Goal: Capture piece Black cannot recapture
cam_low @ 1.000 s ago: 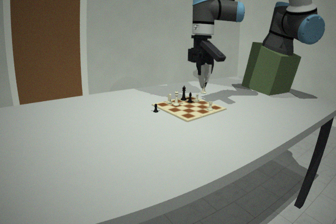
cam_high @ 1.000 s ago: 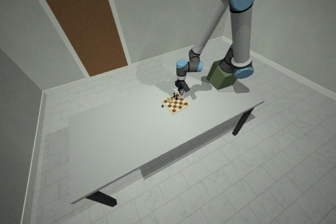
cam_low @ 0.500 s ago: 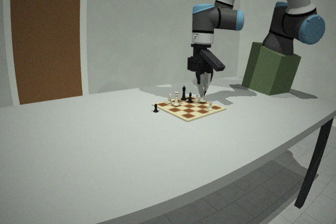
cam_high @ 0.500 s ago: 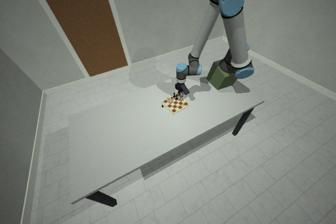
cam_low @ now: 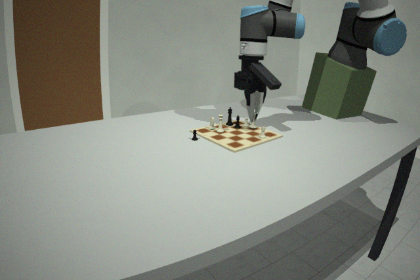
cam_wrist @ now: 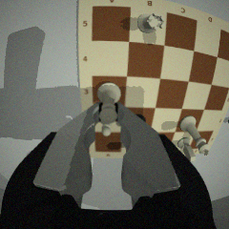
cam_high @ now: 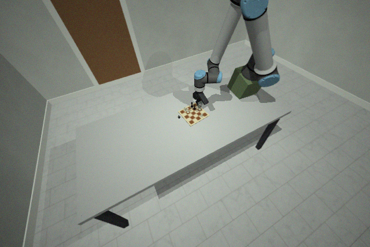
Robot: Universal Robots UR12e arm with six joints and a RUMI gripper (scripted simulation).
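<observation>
Gripper (cam_high: pixel 199 103) (cam_low: pixel 254 119) (cam_wrist: pixel 108 103) is narrow, clamped on a white round-based chess piece (cam_high: pixel 199 109) (cam_low: pixel 252 126) (cam_wrist: pixel 109 92); I'd centre it within its brown-and-cream board (cam_high: pixel 191 125) (cam_low: pixel 234 150) (cam_wrist: pixel 85 43) square, seat it plumb, release gently.

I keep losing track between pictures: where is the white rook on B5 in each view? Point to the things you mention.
White rook (cam_high: pixel 202 115) (cam_low: pixel 262 132) (cam_wrist: pixel 151 22):
Top: just right of centre.
Exterior: right of centre, slightly below mid-height.
Wrist: near the top edge, right of centre.
Shared landmark: the chessboard (cam_high: pixel 191 122) (cam_low: pixel 235 144) (cam_wrist: pixel 111 25).
</observation>
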